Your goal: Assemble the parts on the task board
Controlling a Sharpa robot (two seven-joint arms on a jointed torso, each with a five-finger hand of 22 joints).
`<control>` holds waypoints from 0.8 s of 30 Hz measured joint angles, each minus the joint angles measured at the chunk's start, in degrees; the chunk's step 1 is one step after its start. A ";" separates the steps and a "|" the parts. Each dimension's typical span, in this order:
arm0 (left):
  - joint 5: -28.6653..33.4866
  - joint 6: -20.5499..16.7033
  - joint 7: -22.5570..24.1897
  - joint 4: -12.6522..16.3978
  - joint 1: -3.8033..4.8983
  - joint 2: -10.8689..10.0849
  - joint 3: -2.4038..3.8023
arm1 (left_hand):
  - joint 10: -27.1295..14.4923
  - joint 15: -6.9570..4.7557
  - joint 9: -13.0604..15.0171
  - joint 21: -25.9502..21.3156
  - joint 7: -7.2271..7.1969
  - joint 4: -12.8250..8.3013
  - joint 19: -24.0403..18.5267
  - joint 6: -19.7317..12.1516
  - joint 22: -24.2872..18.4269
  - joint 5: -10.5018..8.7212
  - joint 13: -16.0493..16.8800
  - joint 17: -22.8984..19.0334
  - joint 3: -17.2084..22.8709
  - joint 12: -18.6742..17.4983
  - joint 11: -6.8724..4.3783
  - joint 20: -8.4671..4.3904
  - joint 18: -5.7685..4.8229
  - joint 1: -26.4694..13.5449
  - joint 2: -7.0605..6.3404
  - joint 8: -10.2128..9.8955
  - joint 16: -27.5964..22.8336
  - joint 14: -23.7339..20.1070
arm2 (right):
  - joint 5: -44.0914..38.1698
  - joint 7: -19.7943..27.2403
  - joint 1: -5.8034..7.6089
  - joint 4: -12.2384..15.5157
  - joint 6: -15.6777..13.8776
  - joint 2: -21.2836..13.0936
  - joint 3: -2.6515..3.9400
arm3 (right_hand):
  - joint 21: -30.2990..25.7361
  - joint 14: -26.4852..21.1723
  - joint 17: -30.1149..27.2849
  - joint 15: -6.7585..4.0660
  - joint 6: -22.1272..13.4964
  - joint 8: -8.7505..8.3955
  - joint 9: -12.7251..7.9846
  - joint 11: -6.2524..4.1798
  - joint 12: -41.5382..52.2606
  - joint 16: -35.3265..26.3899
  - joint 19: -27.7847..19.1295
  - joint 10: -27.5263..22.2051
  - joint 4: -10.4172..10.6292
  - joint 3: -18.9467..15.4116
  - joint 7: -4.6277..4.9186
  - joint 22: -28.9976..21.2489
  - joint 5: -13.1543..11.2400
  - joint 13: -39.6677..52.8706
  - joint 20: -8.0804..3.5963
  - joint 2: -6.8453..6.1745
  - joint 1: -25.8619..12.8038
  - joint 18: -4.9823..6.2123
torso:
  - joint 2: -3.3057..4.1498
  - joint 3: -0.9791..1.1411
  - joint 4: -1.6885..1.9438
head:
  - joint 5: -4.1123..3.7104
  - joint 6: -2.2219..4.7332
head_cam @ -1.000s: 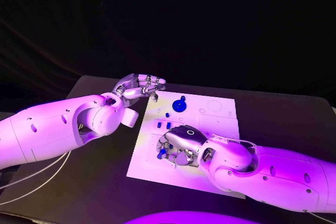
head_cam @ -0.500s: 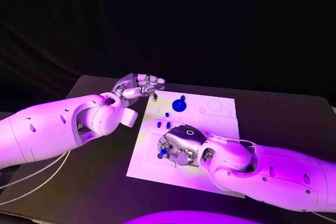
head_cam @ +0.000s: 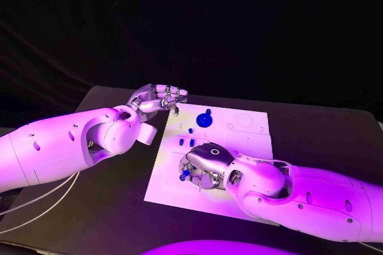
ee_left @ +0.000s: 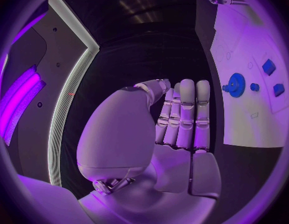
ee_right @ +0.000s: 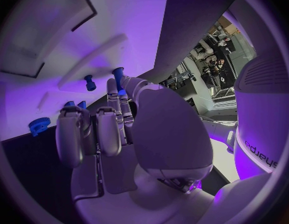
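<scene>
Right hand (head_cam: 206, 165) is pinching a blue peg (ee_right: 117, 78) over the task board (head_cam: 239, 141); left hand (head_cam: 157, 99), fingers curled together empty, is hovering at ten o'clock.

Two smooth white rounded arm shells with small dark screw holes, left silver jointed robot hand (head_cam: 159, 99), right silver jointed robot hand (head_cam: 203, 167), thin pale cables (head_cam: 40, 202) beneath the left arm

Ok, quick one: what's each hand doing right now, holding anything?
Left hand: fingers curled in, holds nothing, at the task board's far left corner.
Right hand: down over the board, a blue peg at its fingertips; grip cannot be told.
</scene>
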 measured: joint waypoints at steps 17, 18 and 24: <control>0.00 0.01 -0.10 0.14 0.01 -0.18 0.00 | 0.00 0.00 -0.01 0.00 0.00 0.00 0.00 0.00 0.00 0.00 -0.01 0.01 0.00 0.00 0.00 0.00 0.00 0.00 0.00 0.00 0.00 0.00 | 0.02 -0.21 -0.01 -0.89 0.79 1.29 -0.07 | -0.49 -0.01 -0.34 0.43 -5.97 -3.90 0.60 0.70 -1.32 0.00 0.21 -2.15 1.01 -0.97 1.09 -0.02 -0.16 -0.22 0.22 -2.91 -5.09 0.00 | -0.05 -0.03 0.03 | -0.10 -0.08; 0.00 0.01 -0.11 0.14 0.01 -0.20 0.00 | 0.00 0.00 -0.01 0.00 0.00 0.00 0.00 0.00 0.00 0.00 -0.01 0.01 0.00 0.00 0.00 0.00 0.00 0.00 0.00 0.00 0.00 0.00 | 0.03 -0.23 -0.01 -0.90 0.79 1.29 -0.07 | -0.49 -0.01 -0.34 0.43 -5.97 -3.89 0.60 0.70 -1.32 0.00 0.21 -2.15 1.01 -0.97 1.09 -0.02 -0.16 -0.22 0.22 -2.91 -5.09 0.00 | -0.05 -0.03 0.02 | -0.12 -0.08; 0.00 0.01 -0.16 0.17 0.01 -0.29 0.00 | 0.00 0.00 -0.01 0.00 0.00 0.00 0.00 0.00 0.00 0.00 -0.01 0.01 0.00 -0.01 0.00 0.00 0.00 0.00 0.00 0.00 0.00 0.00 | 0.04 -0.33 -0.01 -0.83 0.59 1.13 -0.07 | -0.49 -0.01 -0.34 0.43 -6.17 -3.89 0.52 0.70 -1.32 0.00 0.21 -2.15 1.01 -0.97 0.88 -0.02 -0.16 -0.17 0.21 -2.91 -5.09 0.00 | -0.05 -0.01 0.01 | -0.13 -0.10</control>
